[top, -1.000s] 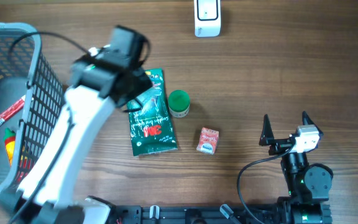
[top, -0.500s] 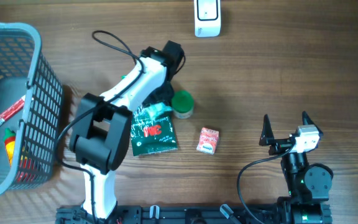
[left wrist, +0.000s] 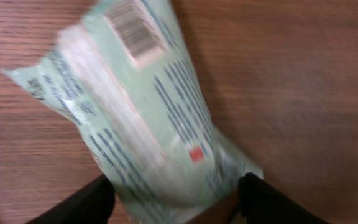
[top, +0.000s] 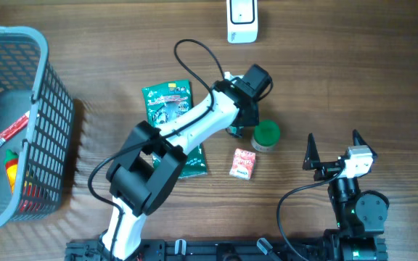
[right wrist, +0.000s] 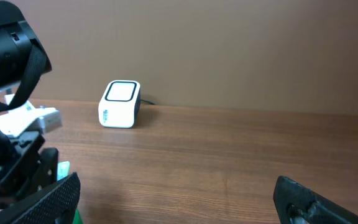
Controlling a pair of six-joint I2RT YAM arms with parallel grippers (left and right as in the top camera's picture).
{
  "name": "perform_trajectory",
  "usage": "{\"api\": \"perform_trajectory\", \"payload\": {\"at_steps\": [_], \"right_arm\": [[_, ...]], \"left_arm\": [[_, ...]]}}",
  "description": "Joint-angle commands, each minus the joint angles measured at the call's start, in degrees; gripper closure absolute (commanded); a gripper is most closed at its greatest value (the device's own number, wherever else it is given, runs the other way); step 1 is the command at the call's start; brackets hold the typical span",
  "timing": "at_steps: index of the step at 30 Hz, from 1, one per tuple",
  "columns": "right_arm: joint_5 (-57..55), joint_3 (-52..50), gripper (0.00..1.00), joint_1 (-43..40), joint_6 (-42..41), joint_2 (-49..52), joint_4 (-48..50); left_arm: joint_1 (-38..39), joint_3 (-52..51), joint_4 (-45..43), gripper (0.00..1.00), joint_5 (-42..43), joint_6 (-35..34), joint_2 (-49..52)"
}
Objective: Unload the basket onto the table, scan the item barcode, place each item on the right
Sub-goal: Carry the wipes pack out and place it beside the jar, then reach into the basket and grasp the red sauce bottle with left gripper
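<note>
Brown wooden table [top: 354, 72] before a plain tan wall [right wrist: 229, 43], with a white scanner [top: 242, 19] at the far edge. A pale green packet [left wrist: 148, 124] shows barcode [left wrist: 132, 28] up between the left gripper [left wrist: 179, 199] fingers; the blur hides whether they clasp it. The right gripper [top: 333, 138] rests near right, fingers spread wide.

Wood desk [top: 354, 65]: grey basket [top: 42, 101] on my left, white scanner [top: 242, 22] at far edge; green packet [top: 167, 103], green-lidded jar [top: 266, 135] and red carton [top: 243, 163] mid-desk.
</note>
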State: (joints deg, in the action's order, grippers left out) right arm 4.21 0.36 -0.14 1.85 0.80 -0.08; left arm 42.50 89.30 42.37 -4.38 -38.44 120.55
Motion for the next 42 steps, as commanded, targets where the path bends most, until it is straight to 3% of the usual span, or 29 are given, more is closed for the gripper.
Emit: {"api": "perform_trajectory", "payload": {"at_steps": [1,3,5,13,19,24,28,30,33,42], "right_arm": [[-0.8,-0.1,0.00,0.3,1.0,-0.2,0.1],[-0.8,-0.1,0.00,0.3,1.0,-0.2,0.1],[-0.8,-0.1,0.00,0.3,1.0,-0.2,0.1],[-0.8,-0.1,0.00,0.3,1.0,-0.2,0.1],[-0.8,-0.1,0.00,0.3,1.0,-0.2,0.1],[-0.8,-0.1,0.00,0.3,1.0,-0.2,0.1],[-0.8,-0.1,0.00,0.3,1.0,-0.2,0.1],[-0.8,-0.1,0.00,0.3,1.0,-0.2,0.1],[-0.8,-0.1,0.00,0.3,1.0,-0.2,0.1],[-0.8,-0.1,0.00,0.3,1.0,-0.2,0.1]], "left_arm": [[0.6,1.0,1.9,0.22,1.4,5.1,-0.8],[-0.6,2.9,5.2,0.14,-1.7,5.0,-3.8],[-2.4,5.9,9.4,0.00,-5.9,5.0,-8.2],[-13.5,11.2,15.8,0.00,-18.3,5.1,-29.9],[-31.1,11.2,21.0,0.00,-29.0,5.0,-41.5],[-51.0,11.2,27.4,0.00,-27.3,5.0,-42.8],[-69.1,11.1,28.2,0.00,-11.3,5.5,-41.9],[-76.1,10.8,28.1,0.00,-7.5,8.7,-40.6],[-82.0,8.3,28.0,0.00,-7.4,16.0,-37.8],[-90.0,-6.1,27.0,0.00,-8.7,20.1,-26.1]]}}
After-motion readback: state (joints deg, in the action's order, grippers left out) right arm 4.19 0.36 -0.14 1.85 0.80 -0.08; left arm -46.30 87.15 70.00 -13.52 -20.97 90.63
